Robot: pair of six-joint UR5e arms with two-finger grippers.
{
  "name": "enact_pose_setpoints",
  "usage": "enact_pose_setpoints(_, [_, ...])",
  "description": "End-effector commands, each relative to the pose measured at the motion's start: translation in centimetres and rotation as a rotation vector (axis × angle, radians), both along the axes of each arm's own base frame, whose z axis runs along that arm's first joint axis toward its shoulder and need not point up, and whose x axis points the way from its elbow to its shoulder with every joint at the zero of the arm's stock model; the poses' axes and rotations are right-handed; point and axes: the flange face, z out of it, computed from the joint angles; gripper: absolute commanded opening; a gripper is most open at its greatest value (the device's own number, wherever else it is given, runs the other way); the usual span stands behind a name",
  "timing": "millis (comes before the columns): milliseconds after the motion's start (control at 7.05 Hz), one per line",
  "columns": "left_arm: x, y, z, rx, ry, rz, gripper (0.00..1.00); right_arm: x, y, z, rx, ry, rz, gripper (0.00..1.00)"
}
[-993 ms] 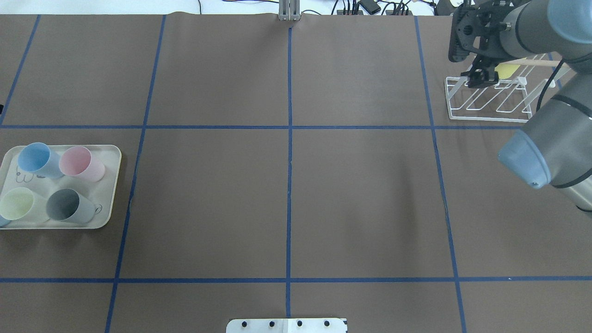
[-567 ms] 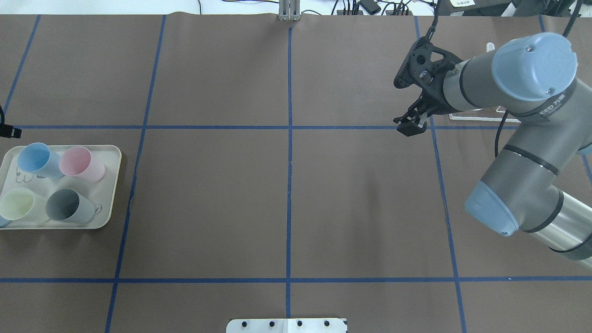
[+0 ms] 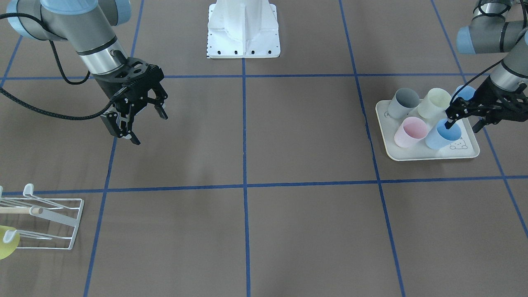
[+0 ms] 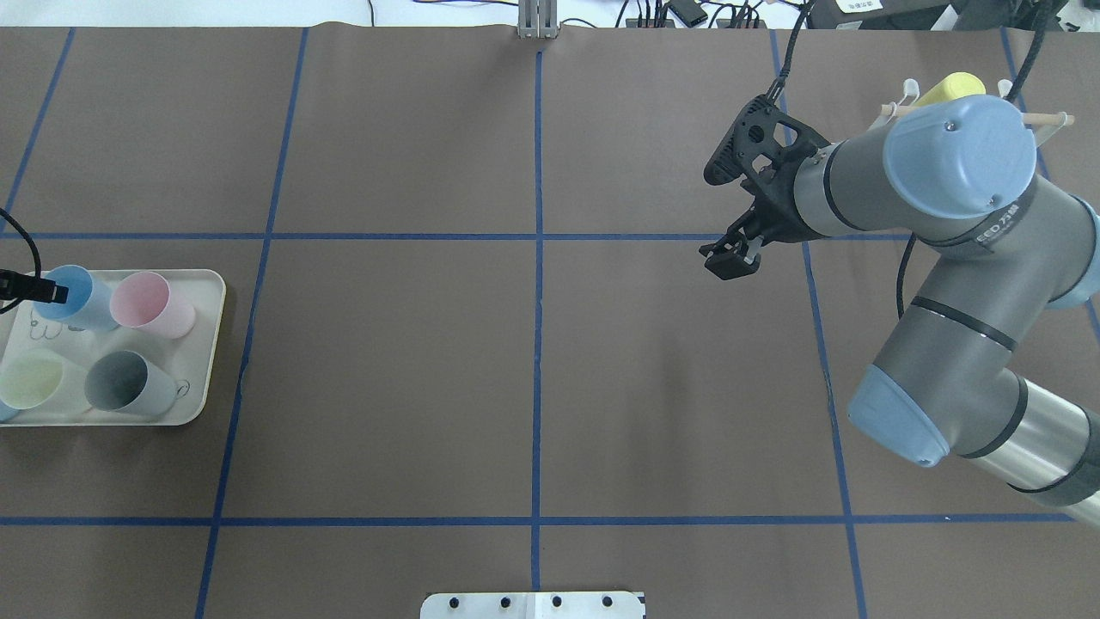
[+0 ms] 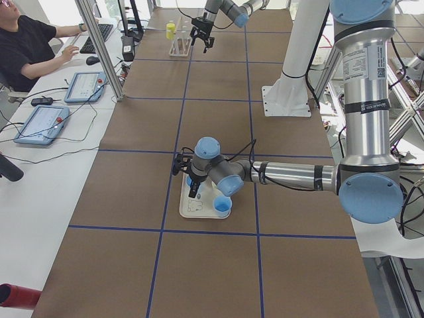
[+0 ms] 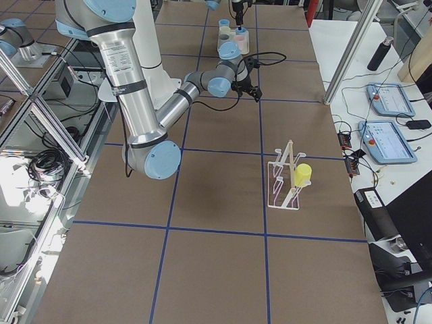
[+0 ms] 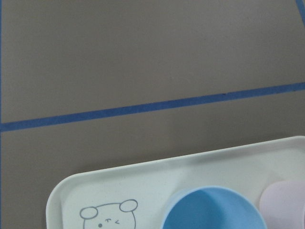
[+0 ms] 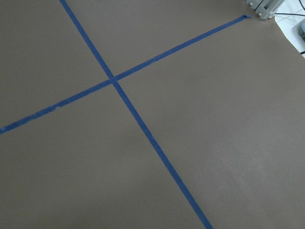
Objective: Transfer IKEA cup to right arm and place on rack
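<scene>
A blue cup (image 3: pixel 442 135) stands on the cream tray (image 3: pixel 429 156) at my left side. It also shows in the overhead view (image 4: pixel 76 297) and the left wrist view (image 7: pixel 214 211). My left gripper (image 3: pixel 463 123) is open over it, one finger at the cup's mouth, the other outside the rim. My right gripper (image 3: pixel 149 128) is open and empty above bare table; in the overhead view (image 4: pixel 730 258) it is right of centre. The white wire rack (image 3: pixel 45 225) stands at the far right, holding a yellow cup (image 4: pixel 950 84).
The tray (image 4: pixel 206 344) also holds a pink cup (image 4: pixel 150 303), a grey cup (image 4: pixel 120 383), a pale yellow cup (image 4: pixel 30 378) and a second blue cup (image 3: pixel 466 91). My right arm covers most of the rack (image 4: pixel 902 90) in the overhead view.
My right arm has swung from the rack leftward toward the table's middle, gripper empty. My left gripper has come in over the blue cup on the tray.
</scene>
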Motion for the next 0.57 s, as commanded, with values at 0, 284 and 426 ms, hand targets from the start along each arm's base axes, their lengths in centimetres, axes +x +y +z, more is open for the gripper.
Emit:
enact_pose_setpoints(0, [-0.09, -0.17, 0.17, 0.012, -0.026, -0.027, 0.3, -0.12, 0.08, 0.11, -0.001, 0.002, -0.001, 1.0])
enact_pose_setpoints(284, [-0.4, -0.48, 0.36, 0.022, -0.054, -0.057, 0.08, -0.26, 0.19, 0.11, 0.0, 0.002, -0.005, 1.0])
enact_pose_setpoints(426, [-0.37, -0.54, 0.29, 0.023, -0.053, -0.057, 0.0, -0.4, 0.3, 0.11, 0.0, 0.002, -0.008, 1.0])
